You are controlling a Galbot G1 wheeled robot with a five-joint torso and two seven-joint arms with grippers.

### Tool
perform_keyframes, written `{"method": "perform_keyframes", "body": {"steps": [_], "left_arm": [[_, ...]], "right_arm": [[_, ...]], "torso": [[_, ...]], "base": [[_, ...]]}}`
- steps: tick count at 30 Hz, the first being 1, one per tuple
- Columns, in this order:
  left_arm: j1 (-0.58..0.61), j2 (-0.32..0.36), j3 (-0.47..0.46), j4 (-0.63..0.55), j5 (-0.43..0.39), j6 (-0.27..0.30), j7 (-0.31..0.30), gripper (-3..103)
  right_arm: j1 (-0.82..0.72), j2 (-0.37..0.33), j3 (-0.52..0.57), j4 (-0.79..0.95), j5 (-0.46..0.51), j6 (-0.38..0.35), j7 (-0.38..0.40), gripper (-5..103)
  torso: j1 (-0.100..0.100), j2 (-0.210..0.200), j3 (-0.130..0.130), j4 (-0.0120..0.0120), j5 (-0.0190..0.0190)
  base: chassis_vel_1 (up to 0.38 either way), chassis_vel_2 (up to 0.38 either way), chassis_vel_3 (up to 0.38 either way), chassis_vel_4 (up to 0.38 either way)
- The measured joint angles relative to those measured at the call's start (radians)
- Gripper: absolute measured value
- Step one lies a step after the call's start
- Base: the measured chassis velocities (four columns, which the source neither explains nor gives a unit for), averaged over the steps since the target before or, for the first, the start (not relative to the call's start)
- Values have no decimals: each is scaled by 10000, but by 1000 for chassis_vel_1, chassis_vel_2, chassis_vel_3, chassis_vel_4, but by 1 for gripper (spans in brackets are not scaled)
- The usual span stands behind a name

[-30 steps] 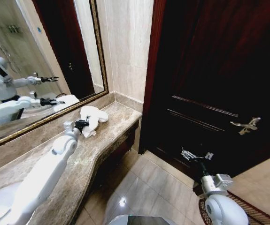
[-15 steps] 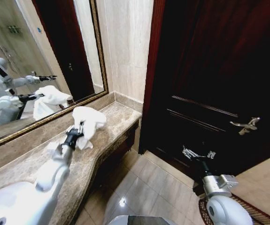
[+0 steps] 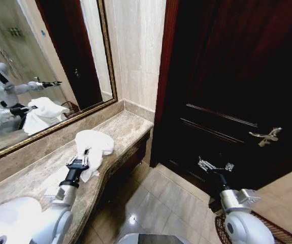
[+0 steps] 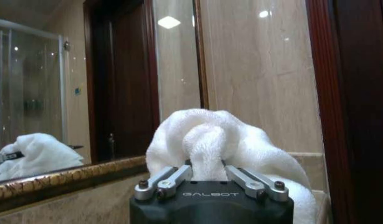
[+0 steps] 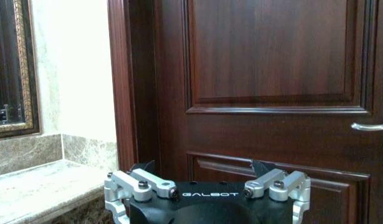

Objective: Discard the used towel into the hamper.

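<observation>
A white crumpled towel (image 3: 94,144) hangs from my left gripper (image 3: 83,159), which is shut on a fold of it above the front part of the marble counter (image 3: 128,124). In the left wrist view the towel (image 4: 210,137) bulges up between the closed fingers of the left gripper (image 4: 208,173). My right gripper (image 3: 214,166) stands open and empty in front of the dark door, low on the right; the right wrist view shows the right gripper (image 5: 202,167) with its jaws spread. A piece of the reddish-brown woven hamper (image 3: 280,233) peeks out on the floor behind my right arm.
A gold-framed mirror (image 3: 34,76) runs along the wall behind the counter. A white sink (image 3: 6,216) sits at the counter's near end. The dark wooden door (image 3: 227,86) with a metal handle (image 3: 265,136) fills the right side. Tiled floor (image 3: 161,203) lies between counter and door.
My left arm has drawn back toward me, lifting the towel off the far end of the counter and carrying it nearer. The right arm has stayed in place.
</observation>
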Motion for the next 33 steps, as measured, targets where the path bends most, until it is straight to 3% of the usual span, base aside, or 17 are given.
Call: {"method": "perform_keyframes", "body": {"steps": [9,33], "left_arm": [[-194,-2,164,-139,188,254,-33,10],[-159,-109,655,-242,577,104,-128,10]], "right_arm": [[-104,45,58,158,11,-37,-11,100],[-440,126,144,295,-24,82,-4,100]], "torso": [[2,0,0,-1,0],[2,0,0,0,1]], "base": [[0,0,0,0],[37,-36,-31,35]]}}
